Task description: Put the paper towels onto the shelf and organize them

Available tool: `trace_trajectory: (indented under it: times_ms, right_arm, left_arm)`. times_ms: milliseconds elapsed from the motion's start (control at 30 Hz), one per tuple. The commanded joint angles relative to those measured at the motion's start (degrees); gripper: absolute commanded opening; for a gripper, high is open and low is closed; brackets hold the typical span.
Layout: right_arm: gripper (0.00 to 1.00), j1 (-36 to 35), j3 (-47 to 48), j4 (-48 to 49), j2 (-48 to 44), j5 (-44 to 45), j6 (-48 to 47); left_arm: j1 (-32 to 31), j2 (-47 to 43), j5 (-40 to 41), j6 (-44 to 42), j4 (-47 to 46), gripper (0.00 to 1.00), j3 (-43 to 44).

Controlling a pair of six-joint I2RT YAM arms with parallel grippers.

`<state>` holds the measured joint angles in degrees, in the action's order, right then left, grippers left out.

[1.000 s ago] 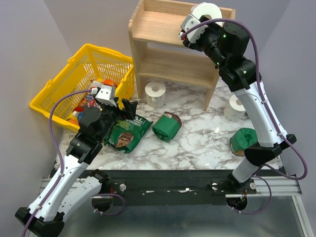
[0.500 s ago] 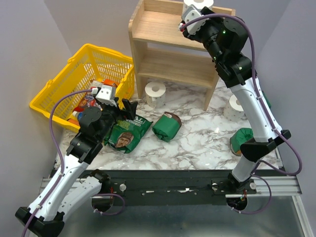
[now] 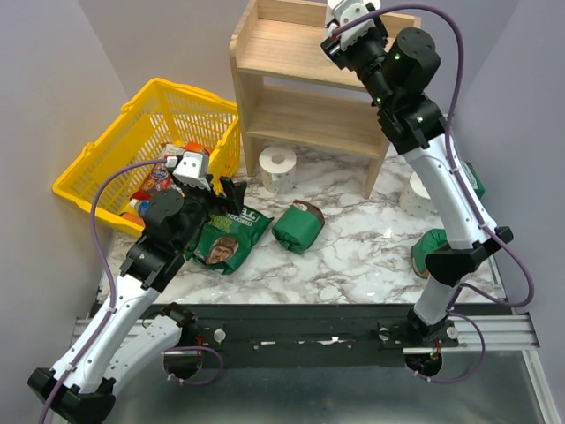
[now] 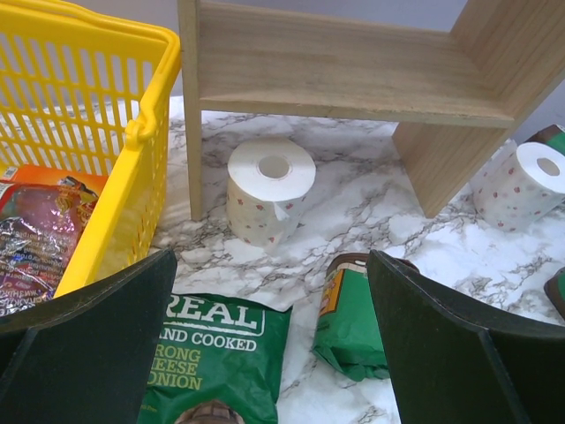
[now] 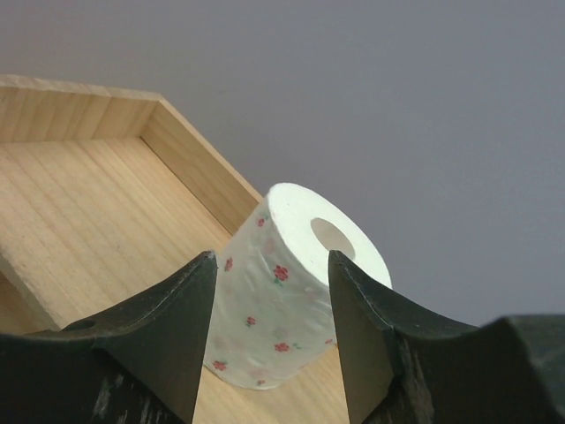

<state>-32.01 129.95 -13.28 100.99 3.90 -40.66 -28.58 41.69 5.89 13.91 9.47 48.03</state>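
- Reaching up to the shelf (image 3: pixel 291 44), the right jaws flank one paper towel roll (image 5: pixel 282 309) at the far right corner of the top tier.
- That roll rests on the top board with its hollow core showing; whether the right jaws pinch it or merely stand beside it cannot be told.
- A second roll (image 4: pixel 272 190) stands on the table (image 3: pixel 353 256) near the shelf's left side panel, and a third roll (image 4: pixel 528 181) stands on the table right of the shelf.
- Left jaws are spread wide and empty above a green chip bag (image 4: pixel 216 353), just right of the yellow basket (image 4: pixel 132 132).
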Motion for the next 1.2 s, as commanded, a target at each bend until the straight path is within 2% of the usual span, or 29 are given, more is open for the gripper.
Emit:
trace_trajectory:
  times_ms: [0,367,667,800,1167]
  right_arm:
    - [0.60,-1.8,-1.5,6.4,3.6,-1.0,0.3]
    - [0.60,-2.9,2.2,10.6,13.2,-2.8,-3.8]
    - [0.60,-2.9,3.7,18.1,18.8,13.6,-6.2]
    - [0.60,-2.9,0.8,18.2,16.4,20.4,-5.8]
    - [0.61,-2.9,-7.6,17.0,6.3,26.7,-2.3]
  left_arm:
    - [0.3,-0.1,1.0,-0.8,-0.3,0.99,-0.4]
    - [0.3,1.5,-0.1,-0.6,-0.3,0.99,-0.1]
    - [0.3,2.2,0.1,-0.7,-0.2,0.99,-0.1]
    - [0.3,2.2,-0.3,-0.6,-0.3,0.99,0.0]
    - [0.3,1.0,-1.2,0.1,-0.7,0.99,-0.2]
